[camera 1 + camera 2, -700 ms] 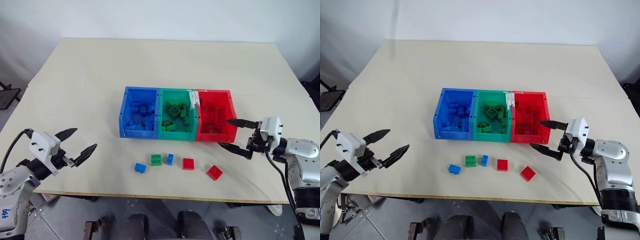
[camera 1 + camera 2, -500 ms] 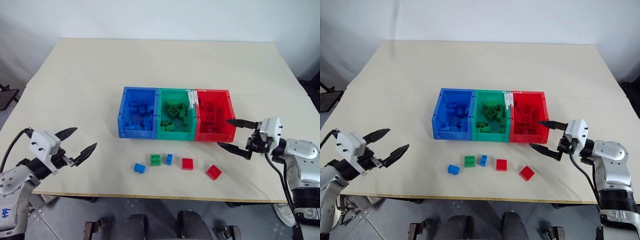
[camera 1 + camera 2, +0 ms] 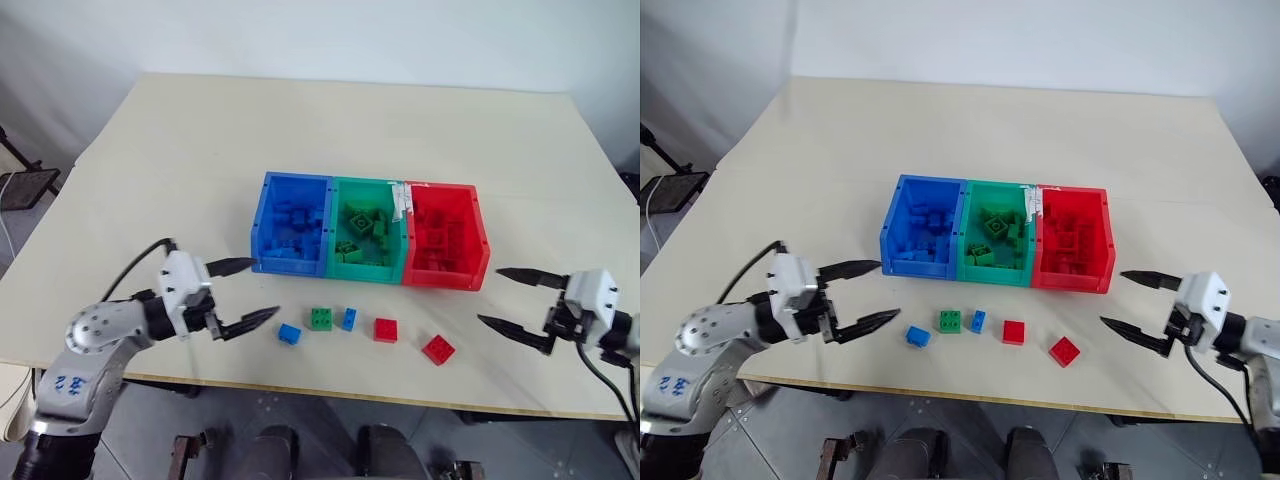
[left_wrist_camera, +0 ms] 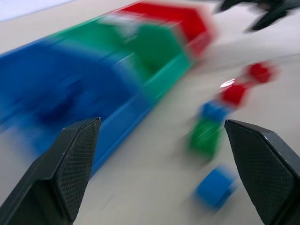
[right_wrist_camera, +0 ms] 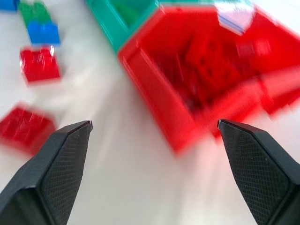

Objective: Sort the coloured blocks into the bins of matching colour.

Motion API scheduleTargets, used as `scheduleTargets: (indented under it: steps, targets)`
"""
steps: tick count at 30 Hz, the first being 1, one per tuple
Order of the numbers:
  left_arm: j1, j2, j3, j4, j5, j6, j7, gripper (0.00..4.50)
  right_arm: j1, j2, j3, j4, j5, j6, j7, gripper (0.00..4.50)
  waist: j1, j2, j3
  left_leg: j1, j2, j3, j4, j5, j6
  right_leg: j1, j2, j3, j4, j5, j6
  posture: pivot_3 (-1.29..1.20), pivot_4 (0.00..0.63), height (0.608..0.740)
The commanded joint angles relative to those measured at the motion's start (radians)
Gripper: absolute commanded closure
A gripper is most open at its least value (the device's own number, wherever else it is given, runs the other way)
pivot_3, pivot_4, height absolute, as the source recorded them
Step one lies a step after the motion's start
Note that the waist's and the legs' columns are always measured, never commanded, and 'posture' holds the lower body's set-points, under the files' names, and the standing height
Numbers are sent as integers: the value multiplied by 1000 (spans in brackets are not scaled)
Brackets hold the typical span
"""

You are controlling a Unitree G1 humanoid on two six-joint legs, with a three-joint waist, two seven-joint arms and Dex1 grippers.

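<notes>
Three joined bins stand mid-table: blue (image 3: 285, 266), green (image 3: 362, 274) and red (image 3: 445, 279), each holding several blocks of its own colour. In front of them lie loose blocks in a row: a blue block (image 3: 289, 333), a green block (image 3: 321, 318), a smaller blue block (image 3: 348, 319), a red block (image 3: 385, 329) and another red block (image 3: 437, 348). My left gripper (image 3: 264, 289) is open, just left of the first blue block, with its lower fingertip close to it. To the right of the red bin my right gripper (image 3: 489, 296) is open and empty.
The blocks lie near the table's front edge (image 3: 330, 392). The beige table top stretches wide behind the bins. A dark object (image 3: 28, 186) stands on the floor off the table's left side.
The camera view has shifted. My left gripper has swung right, from well left of the blocks to just beside the blue block. My right gripper has drawn slightly away from the red bin.
</notes>
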Motion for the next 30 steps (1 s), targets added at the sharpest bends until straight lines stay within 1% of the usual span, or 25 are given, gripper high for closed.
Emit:
scheduleTargets:
  steps: [1, 4, 8, 11, 14, 20, 27, 30]
  targets:
    - [-48, -24, -58, -54, -41, 15, -31, 0, 25, -39, -41, -7, -1, -15, 13, 23, -10, 0, 0, 1, 0, 0, 0, 0, 0, 1, 0, 0, 0, 0, 0, 0, 150, 740]
    - [-60, -40, -66, -40, -37, 7, -34, 0, 34, -52, -25, -17, 16, 24, 30, 23, -16, 0, 0, 4, 1, 1, 0, 0, 0, 4, 1, 0, 0, 0, 0, 0, 150, 740]
    - [-10, -18, -21, -17, -24, -12, -43, 0, 49, -57, 51, -143, 48, 163, 40, 23, -12, 1, 0, 4, 2, 0, 1, 0, 0, 4, 1, -1, 0, 0, 0, 0, 150, 740]
    - [59, 11, 22, -34, -41, 7, -45, 0, 72, -73, 111, -240, 17, 310, -21, 23, -10, 1, 0, 3, 2, -1, 1, 0, 0, 4, 0, 0, -1, 0, 0, 0, 150, 740]
    - [130, 25, 59, -58, -43, 4, -38, 0, 87, -38, 139, -304, 31, 374, -67, 23, -6, 1, 0, 2, 2, -3, 1, 0, 0, 4, -1, 0, -2, 0, 0, 0, 150, 740]
    - [163, 20, 74, -81, -45, -2, -29, 0, 161, -5, 179, -381, 7, 417, -115, 23, 17, 1, 0, 1, 1, -8, 1, -1, -1, 6, -1, 1, -5, 0, 0, 0, 150, 740]
    - [127, 13, 34, -75, -48, -16, -73, 0, 194, 81, 227, -411, -24, 420, -214, 23, 6, 1, 0, 2, 1, -8, 1, -1, -2, 7, 0, -1, -5, 0, 0, 0, 150, 740]
    - [115, 9, 16, -69, -41, -20, -82, 0, 206, 118, 244, -427, -37, 406, -249, 597, -1, 1, 0, 2, 1, -8, 1, -1, -2, 7, 0, -1, -5, 0, 0, 0, 150, 740]
